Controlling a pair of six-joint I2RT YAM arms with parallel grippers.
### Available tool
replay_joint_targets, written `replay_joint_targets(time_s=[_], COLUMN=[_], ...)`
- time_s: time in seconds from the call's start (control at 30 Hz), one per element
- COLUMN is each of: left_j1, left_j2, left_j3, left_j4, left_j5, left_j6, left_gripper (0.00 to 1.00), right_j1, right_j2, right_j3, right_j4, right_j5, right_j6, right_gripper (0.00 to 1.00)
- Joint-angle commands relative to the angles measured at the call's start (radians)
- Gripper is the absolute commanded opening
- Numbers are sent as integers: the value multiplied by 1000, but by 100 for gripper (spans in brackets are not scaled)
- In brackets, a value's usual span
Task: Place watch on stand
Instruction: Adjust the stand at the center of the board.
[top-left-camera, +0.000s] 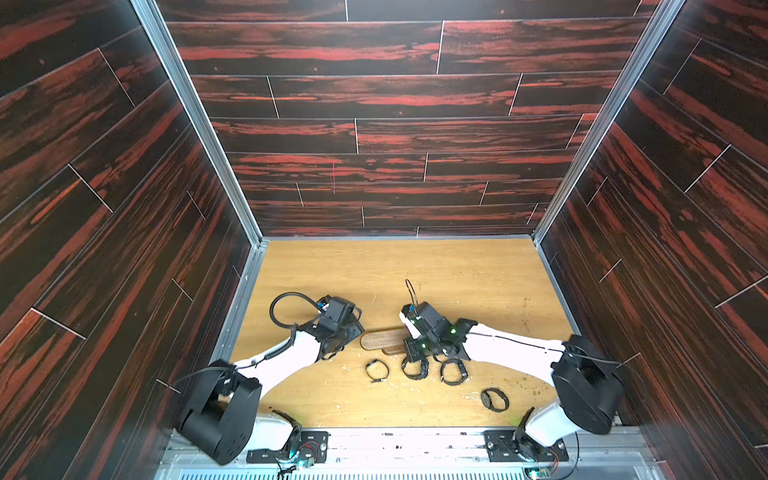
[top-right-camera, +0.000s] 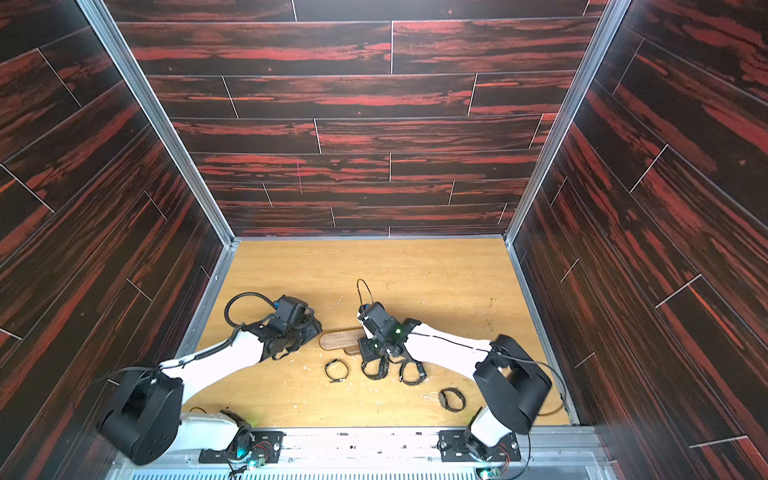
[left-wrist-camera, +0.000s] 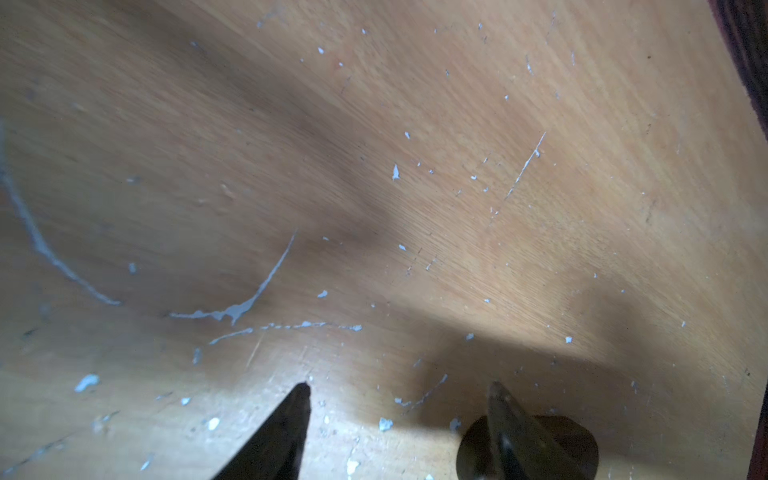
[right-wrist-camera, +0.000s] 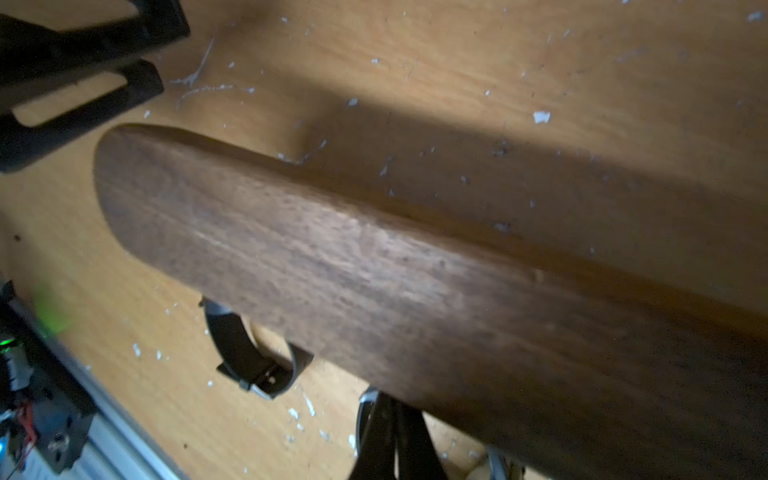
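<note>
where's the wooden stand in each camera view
Both top views: stand low centre, one end hidden.
Left wrist: rounded end at the bottom, right of centre.
Right wrist: stand fills the middle, running diagonally.
Shared landmark, except in left wrist: buckled watch lying beside its rounded end.

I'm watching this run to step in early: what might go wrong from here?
1. The right hand is shut at a watch beside the stand. Whether it truly pinches the strap is unclear, so the watch may slip when lifted.
2. The hand sits right against the stand's bar, so rising could bump and shift it.
3. A neighbouring watch lies close and could be dragged along.
</note>
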Motion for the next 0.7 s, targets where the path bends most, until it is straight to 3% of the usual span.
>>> replay_joint_targets(time_s=[0.0,0.27,0.67], left_j1=[-3,-3,-3], left_j2=[40,153,224], left_j3=[56,181,206], left_j4=[24,16,68], left_j5=[18,49,108], left_j6=[0,33,19], left_gripper=[69,69,69], right_j1=[6,-11,-11], right_j2=[44,127,98], right_j3=[52,120,25], right_j4=[11,12,44], right_j5=[41,50,-14], right_j6=[-8,-19,37], right_gripper=[7,7,7])
